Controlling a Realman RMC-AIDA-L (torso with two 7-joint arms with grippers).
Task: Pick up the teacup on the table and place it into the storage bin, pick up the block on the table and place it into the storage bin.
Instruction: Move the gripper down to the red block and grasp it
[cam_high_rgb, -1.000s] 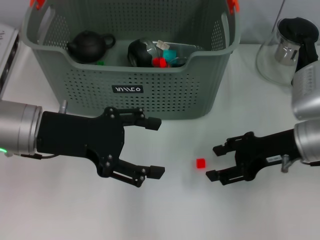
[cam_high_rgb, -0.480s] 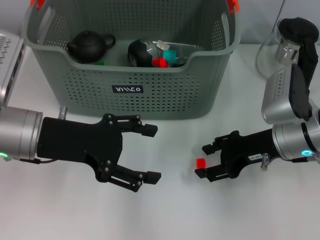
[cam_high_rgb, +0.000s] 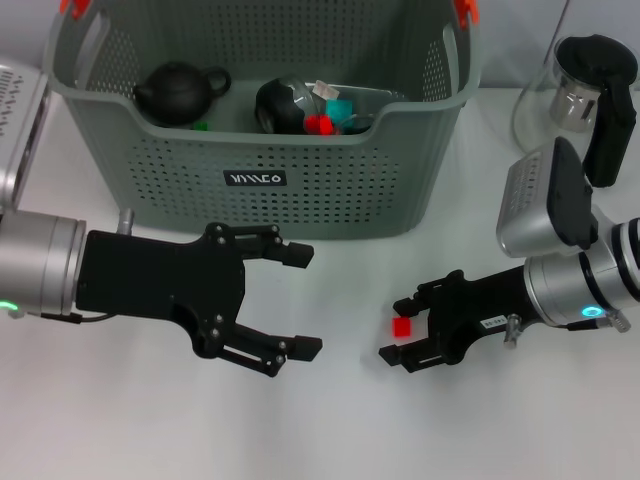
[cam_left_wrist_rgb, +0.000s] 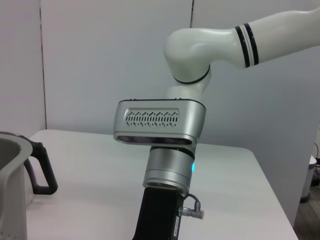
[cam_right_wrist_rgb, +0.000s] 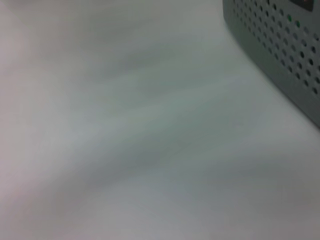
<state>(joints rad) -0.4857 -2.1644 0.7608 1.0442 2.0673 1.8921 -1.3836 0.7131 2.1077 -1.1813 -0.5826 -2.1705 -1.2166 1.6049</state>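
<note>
— Block? 
— One red block (cam_high_rgb: 402, 327), lower centre of frame on the table (cam_high_rgb: 520, 420), between the spread fingers of the right claw (cam_high_rgb: 397, 330).
— Left claw (cam_high_rgb: 300, 300)? 
— Wide, lower left, below the one storage bin (cam_high_rgb: 300, 200).

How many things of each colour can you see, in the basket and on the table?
Black: 2, the teapot and the round black thing in the storage bin.
Red: 2, the block on the table between the right gripper's open fingers, and one in the bin.
Teal: 1, a block in the bin.
Clear glass: 1, the pitcher.
Green: 1, a small thing in the bin.
Whitish: 1, a block in the bin.
Total: at least 8.
</note>
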